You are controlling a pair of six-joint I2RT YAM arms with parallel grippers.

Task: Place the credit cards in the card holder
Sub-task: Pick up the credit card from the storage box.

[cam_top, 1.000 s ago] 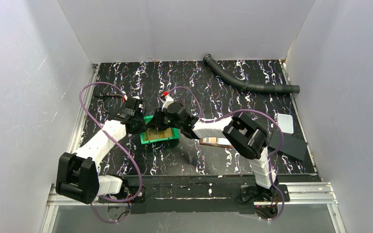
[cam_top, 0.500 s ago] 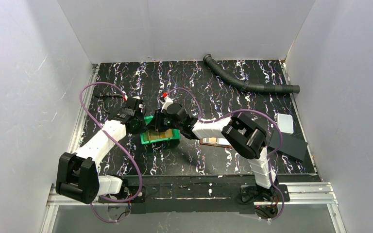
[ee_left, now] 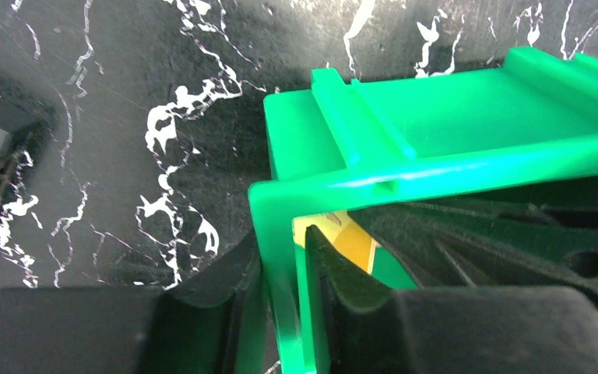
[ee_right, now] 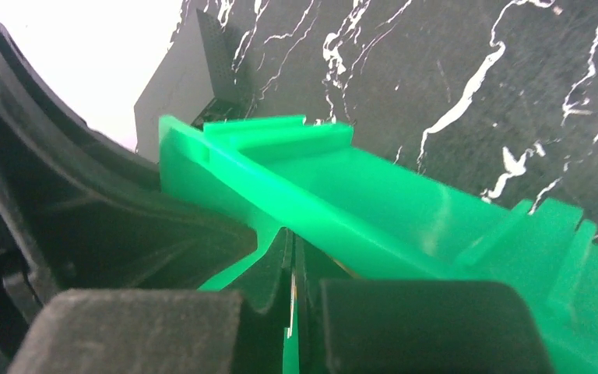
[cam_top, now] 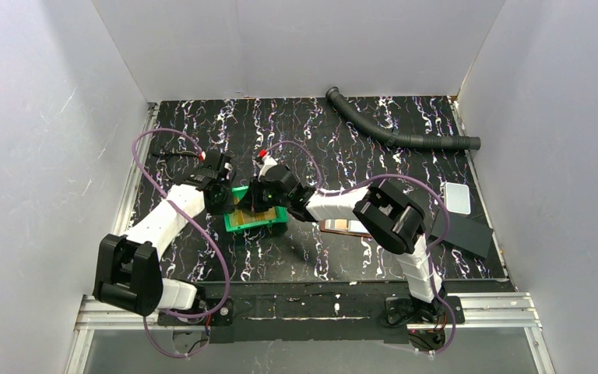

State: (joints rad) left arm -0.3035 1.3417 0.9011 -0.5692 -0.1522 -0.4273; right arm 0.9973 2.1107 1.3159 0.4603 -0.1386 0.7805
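Note:
The green bin (cam_top: pixel 258 228) holds yellowish and orange credit cards (cam_top: pixel 246 218). My left gripper (cam_top: pixel 221 198) is slightly open around the bin's left wall; in the left wrist view its jaws (ee_left: pixel 284 292) straddle the green wall (ee_left: pixel 272 234), with an orange-yellow card (ee_left: pixel 354 243) just inside. My right gripper (cam_top: pixel 262 199) reaches into the bin from the right and is shut on the thin edge of a card (ee_right: pixel 290 300) beside the green bin wall (ee_right: pixel 374 195). The brown card holder (cam_top: pixel 341 227) lies on the mat right of the bin, partly hidden by my right arm.
A black corrugated hose (cam_top: pixel 401 136) lies at the back right. A pale translucent plate (cam_top: pixel 458 198) and flat black sheets (cam_top: pixel 467 234) sit at the right edge. White walls enclose the black marbled mat (cam_top: pixel 304 132).
My left arm has shifted a little toward the bin, and my right gripper has edged slightly left and back inside it. The bin stays in place.

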